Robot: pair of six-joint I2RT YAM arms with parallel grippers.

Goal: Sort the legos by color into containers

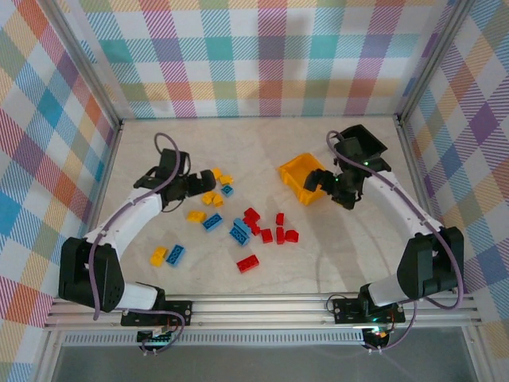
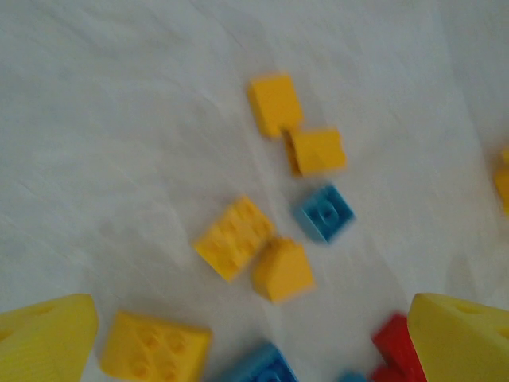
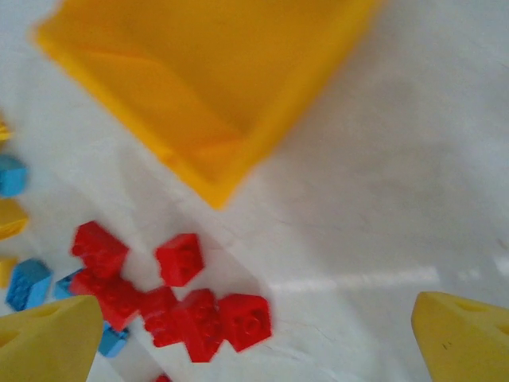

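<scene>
**Both pincers spread wide over the scattered bricks**

The left pincer (image 1: 197, 185) hovers over the surface (image 1: 334, 263) with its yellow fingertips (image 2: 44, 338) far apart and nothing between them. Just ahead of it lie several yellow legos (image 2: 235, 237) and one small blue brick (image 2: 324, 213). Another yellow brick (image 2: 155, 346) sits close beside its left fingertip, and a red brick (image 2: 396, 341) lies by its right fingertip. Behind this pincer, nearer the arm's base, a yellow and blue pair (image 1: 167, 255) lie side by side.

Between the two pincers a red cluster (image 1: 270, 229) lies loose on the surface.

The right pincer (image 1: 332, 191) is also spread wide and grips nothing. The yellow-orange bin (image 3: 215, 179) sits straight ahead of it, one corner pointing back toward the gap between its fingers, and the part of its inside that shows looks bare. The red cluster lies just in front of its left fingertip. A black bin (image 1: 364, 142) sits beyond this pincer, on the far side of the arm.
</scene>
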